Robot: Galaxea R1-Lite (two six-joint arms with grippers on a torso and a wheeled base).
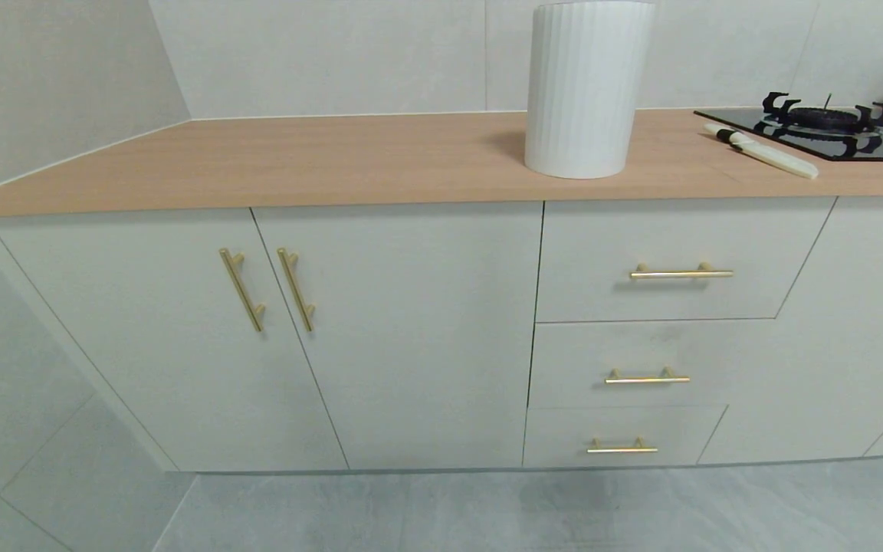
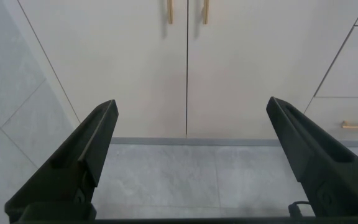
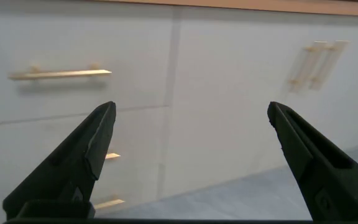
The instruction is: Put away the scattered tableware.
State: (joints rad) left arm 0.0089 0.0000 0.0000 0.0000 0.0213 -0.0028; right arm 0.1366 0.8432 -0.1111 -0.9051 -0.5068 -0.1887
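Note:
A white ribbed cylindrical holder (image 1: 585, 88) stands upright on the wooden countertop (image 1: 296, 157). To its right, a knife with a cream blade and dark handle (image 1: 765, 152) lies on the counter beside the stove. My left gripper (image 2: 190, 109) is open, low above the grey floor, facing the double cabinet doors (image 2: 187, 62). My right gripper (image 3: 190, 111) is open too, with nothing between its fingers, facing the drawer fronts (image 3: 73, 93).
A black gas hob (image 1: 832, 126) sits at the counter's far right. Below the counter are two doors with gold handles (image 1: 265, 290) and a stack of three drawers (image 1: 664, 272). The tiled floor (image 1: 487, 510) lies before the cabinets, with a wall at the left.

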